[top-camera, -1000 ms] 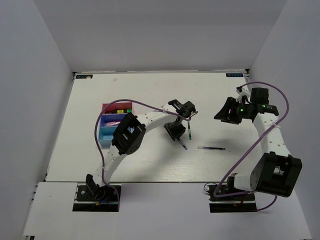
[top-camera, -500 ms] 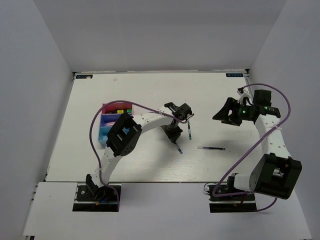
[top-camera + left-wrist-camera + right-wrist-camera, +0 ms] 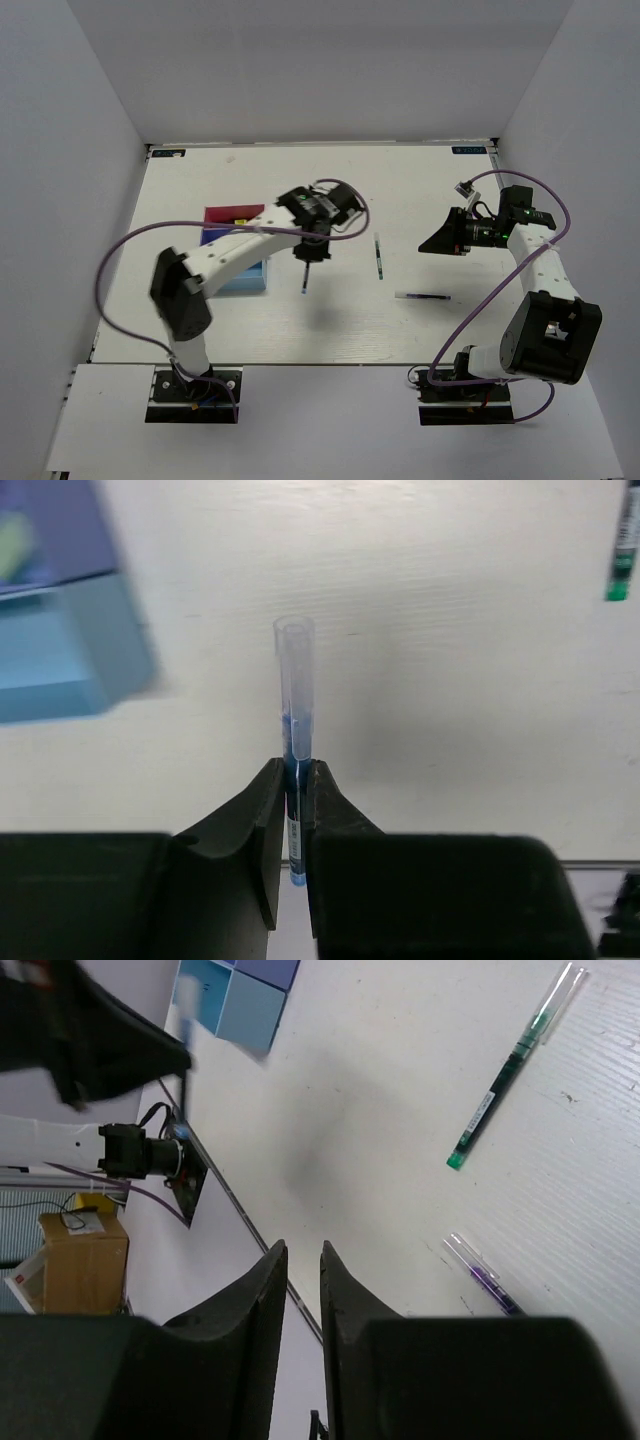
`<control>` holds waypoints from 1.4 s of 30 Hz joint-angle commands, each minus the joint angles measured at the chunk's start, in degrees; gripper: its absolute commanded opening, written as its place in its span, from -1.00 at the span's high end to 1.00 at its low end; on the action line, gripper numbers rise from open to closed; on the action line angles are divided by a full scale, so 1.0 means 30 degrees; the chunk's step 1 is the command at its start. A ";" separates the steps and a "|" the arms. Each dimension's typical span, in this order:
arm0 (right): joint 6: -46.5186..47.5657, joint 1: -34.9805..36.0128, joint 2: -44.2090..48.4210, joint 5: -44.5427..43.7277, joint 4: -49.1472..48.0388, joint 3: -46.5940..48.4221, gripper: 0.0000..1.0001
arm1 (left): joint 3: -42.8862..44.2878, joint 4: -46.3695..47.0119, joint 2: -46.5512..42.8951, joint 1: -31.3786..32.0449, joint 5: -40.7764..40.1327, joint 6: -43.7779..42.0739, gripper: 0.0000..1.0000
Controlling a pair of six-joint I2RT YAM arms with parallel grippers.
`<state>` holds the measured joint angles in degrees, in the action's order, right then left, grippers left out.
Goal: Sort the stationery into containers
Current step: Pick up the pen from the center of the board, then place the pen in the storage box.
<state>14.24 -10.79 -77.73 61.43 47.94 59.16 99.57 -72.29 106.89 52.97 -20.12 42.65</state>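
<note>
Nothing legible was found in any view.

- Far corners of the table [image 3: 420, 190]: we noted a small blue sticker at the left corner [image 3: 165, 153] and another at the right corner [image 3: 472, 150]. Both carried pale marks too small to read.
- Green pen [image 3: 510, 1065]: we saw a white printed band [image 3: 483, 1110] on its barrel, with characters too fine to make out. In the left wrist view the same band was blurred.
- Cardboard box [image 3: 80, 1250] off the table, right wrist view: no print that we could make out.
</note>
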 commanded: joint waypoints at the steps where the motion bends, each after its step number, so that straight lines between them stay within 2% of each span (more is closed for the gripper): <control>1: 0.0880 0.0021 -0.0046 0.0941 0.0397 0.0468 0.55 | -0.2242 -0.1045 -0.4117 -0.1743 -0.2549 -0.2702 1.00; 4: 0.0733 0.0080 -0.0133 0.0853 0.0250 0.0409 0.49 | -0.4444 0.0944 -0.6533 -0.2683 -0.3664 -0.3554 1.00; 7: 0.0673 0.0080 -0.0075 0.0881 -0.0013 0.0234 0.49 | -0.6467 0.1187 -0.8557 -0.4586 -0.4508 -0.2650 1.00; 8: 0.0383 0.0080 -0.0075 0.0852 -0.0014 0.0204 0.46 | -0.7950 0.1506 -0.9778 -0.5750 -0.4514 -0.1689 1.00; 10: 0.0293 0.0109 -0.0104 0.0881 -0.0336 0.0028 0.46 | -0.8957 0.2006 -1.0607 -0.6578 -0.4545 -0.0629 1.00; 11: 0.0118 0.0138 -0.0104 0.0881 -0.0424 0.0056 0.46 | -1.0150 0.2355 -1.1626 -0.7569 -0.4631 0.1319 1.00; 13: -0.0058 0.0168 -0.0162 0.0939 -0.0658 -0.0060 0.46 | -1.1036 0.2562 -1.2220 -0.8220 -0.4400 0.2593 1.00; 15: -0.0205 0.0197 -0.0163 0.0998 -0.0717 -0.0090 0.46 | -1.1420 0.2768 -1.2660 -0.8837 -0.4339 0.5077 1.00; 18: -0.0205 0.0255 -0.0221 0.1173 -0.0805 -0.0148 0.46 | -1.1626 0.3178 -1.2342 -0.8926 -0.4660 0.7976 1.00; 24: -0.0060 0.0255 -0.0133 0.1379 -0.0747 -0.0441 0.43 | -1.2184 0.5490 -1.1639 -0.9453 -0.4485 1.1758 1.00; 28: 0.0262 0.0110 -0.0162 0.1525 -0.0455 -0.0324 0.41 | -1.1629 0.5611 -1.0525 -0.9541 -0.5128 1.3054 1.00; 34: 0.1141 0.0168 -0.0513 0.1906 0.0131 -0.0119 0.38 | -1.1862 0.6343 -0.9996 -0.9512 -0.6271 1.3292 1.00; 37: 0.1928 0.0197 -0.0777 0.2111 0.0950 0.0232 0.20 | -1.2008 0.6372 -0.9557 -0.9542 -0.6594 1.3466 1.00; 38: 0.2107 0.0197 -0.1039 0.2112 0.1475 0.0465 -0.02 | -1.2298 0.6402 -0.9411 -0.9513 -0.6594 1.3468 1.00; 42: 0.2694 0.0197 -0.1305 0.2112 0.1860 0.0643 -0.10 | -1.2710 0.6227 -0.9117 -0.9191 -0.6857 1.3760 1.00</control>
<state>19.22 -10.26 -81.30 65.65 50.72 58.59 62.50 -53.63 79.37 24.82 -38.30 81.65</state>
